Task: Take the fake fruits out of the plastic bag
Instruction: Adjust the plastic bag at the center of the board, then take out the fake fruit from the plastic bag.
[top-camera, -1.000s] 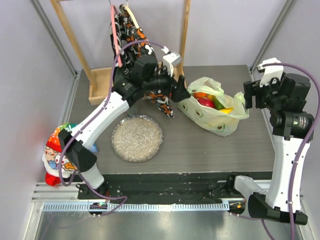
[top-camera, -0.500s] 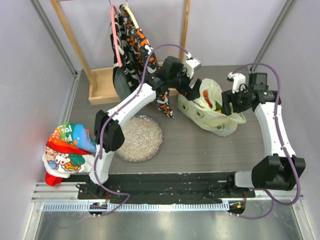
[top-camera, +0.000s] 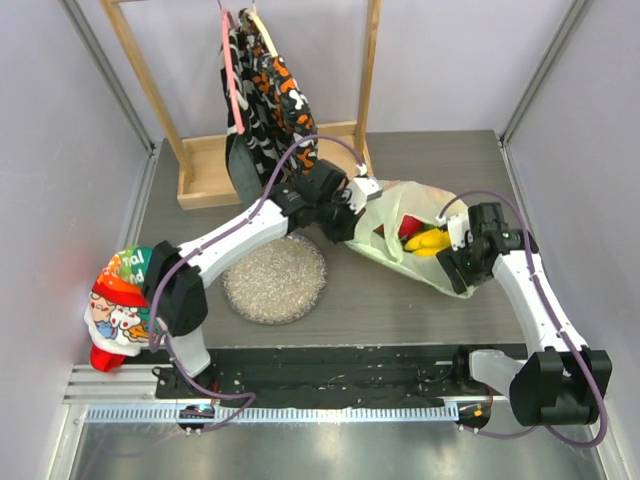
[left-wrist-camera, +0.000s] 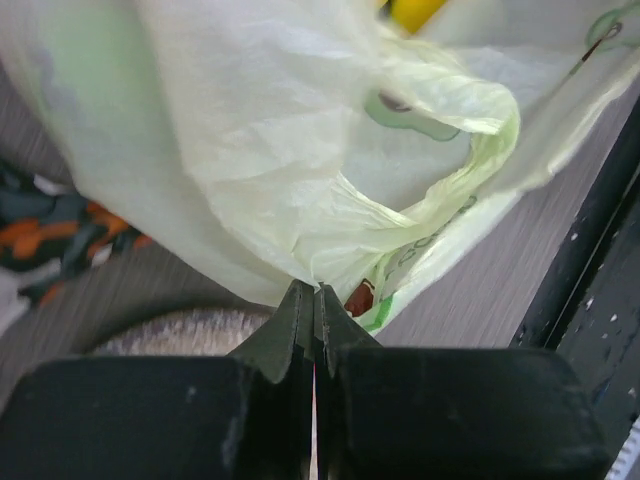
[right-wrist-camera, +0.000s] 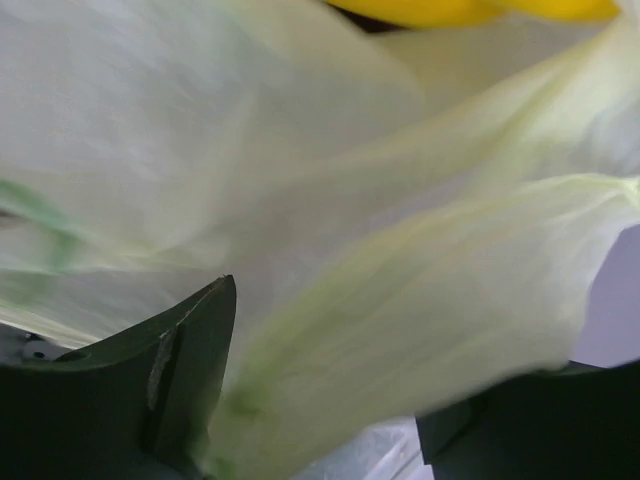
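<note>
Grey table (top-camera: 390, 310) carries nearly everything. Beside its left edge stands a bright toy (top-camera: 125, 305) in red, green and blue. At the back left, a wooden rack (top-camera: 205, 175) holds a hanging cloth (top-camera: 262, 95) patterned black, orange and white. In front of the rack lies a round dish (top-camera: 274, 277) of pale grains.

The left arm reaches past the dish's far rim, and the left gripper (top-camera: 350, 218) meets the left end of the bag (top-camera: 395, 255). In its wrist view the left gripper (left-wrist-camera: 314, 295) has its jaws pressed together, with a pinch of pale-green film caught between the fingertips (left-wrist-camera: 295, 320). The bag (left-wrist-camera: 260, 130) billows above them, one handle loop hanging open.

The bag lies slumped right of the table's middle. Through its open mouth show the fruits (top-camera: 418, 234), red and yellow, all inside it.

The right gripper (top-camera: 462, 265) sits at the bag's right end. In its wrist view the jaws stand well apart, with film bulging between the fingers (right-wrist-camera: 190, 370). Whether they press it I cannot tell. The fruits (right-wrist-camera: 470, 8) show yellow along the top edge there.
</note>
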